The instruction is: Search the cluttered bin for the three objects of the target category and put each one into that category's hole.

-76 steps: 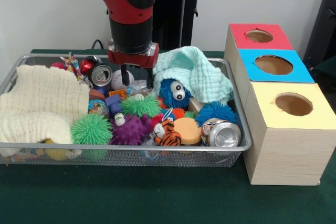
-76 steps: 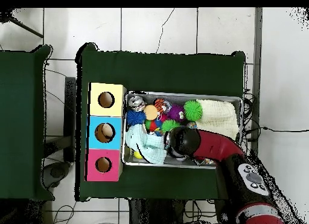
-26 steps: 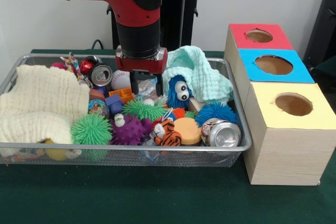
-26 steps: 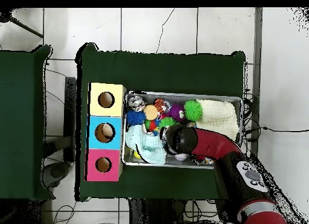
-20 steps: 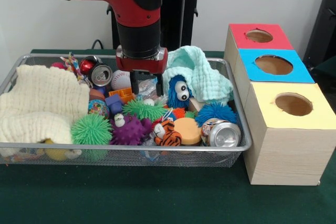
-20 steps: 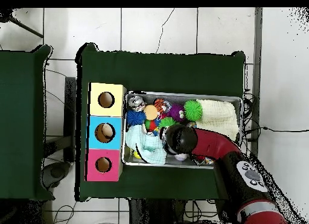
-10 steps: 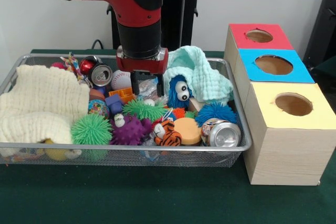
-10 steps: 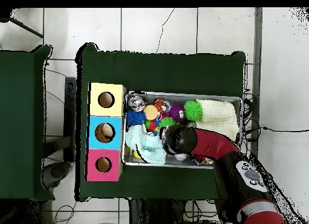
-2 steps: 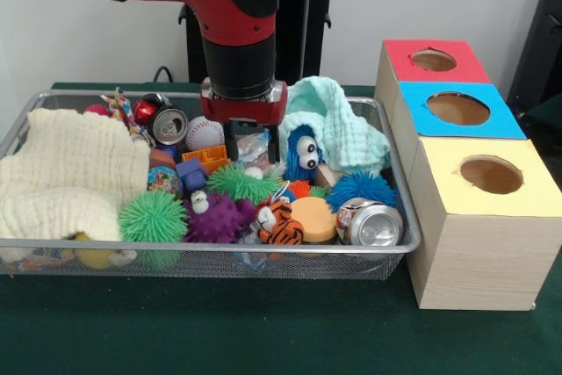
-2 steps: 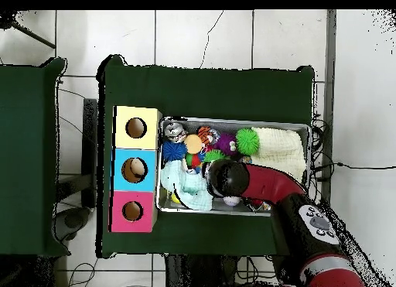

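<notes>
The wire bin (image 9: pixel 211 248) holds several toys. My gripper (image 9: pixel 253 145) hangs low at the bin's back middle, open. Its left finger (image 9: pixel 230 141) stands beside an orange block (image 9: pixel 208 156); the right finger is close against the blue fuzzy toy with eyes (image 9: pixel 303 154). A crinkled clear wrapper (image 9: pixel 255 147) lies between the fingers. A baseball (image 9: pixel 204 132) sits just left of the gripper. In the overhead view the arm (image 10: pixel 232 179) covers the gripper. The red box (image 9: pixel 435 61), blue box (image 9: pixel 457 109) and yellow box (image 9: pixel 492 175), each with a hole, stand right of the bin.
A mint cloth (image 9: pixel 338 125) drapes over the blue toy. A cream cloth (image 9: pixel 70 173) fills the bin's left end. A can (image 9: pixel 373 226) (image 9: pixel 167 125), a green spiky ball (image 9: pixel 154 215), a purple spiky ball (image 9: pixel 218 217), a tiger toy (image 9: pixel 279 224) and an orange disc (image 9: pixel 314 217) crowd the front.
The arm has shifted right across the bin's back, from beside the baseball to beside the blue fuzzy toy, which has been nudged slightly right. The fingers stay apart.
</notes>
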`<state>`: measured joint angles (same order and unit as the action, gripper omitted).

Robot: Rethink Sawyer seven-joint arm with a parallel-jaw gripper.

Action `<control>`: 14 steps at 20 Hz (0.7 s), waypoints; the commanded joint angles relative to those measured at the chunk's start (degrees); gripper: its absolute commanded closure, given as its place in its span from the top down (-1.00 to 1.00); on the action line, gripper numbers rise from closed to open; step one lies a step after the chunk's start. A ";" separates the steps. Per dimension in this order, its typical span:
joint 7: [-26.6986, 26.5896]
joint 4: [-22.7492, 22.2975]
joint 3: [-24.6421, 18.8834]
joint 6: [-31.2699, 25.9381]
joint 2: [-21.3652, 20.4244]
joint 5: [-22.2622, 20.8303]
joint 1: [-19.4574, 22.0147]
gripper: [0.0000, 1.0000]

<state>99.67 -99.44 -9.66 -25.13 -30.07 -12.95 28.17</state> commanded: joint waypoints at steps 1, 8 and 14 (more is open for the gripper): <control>10.87 -2.11 -4.80 6.73 3.35 3.63 -3.09 1.00; 8.71 -3.60 -3.17 6.75 2.88 1.58 -2.44 1.00; 7.94 -1.84 -3.57 6.04 3.55 2.19 -2.41 1.00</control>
<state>99.67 -99.85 -9.51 -22.31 -29.87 -12.87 25.89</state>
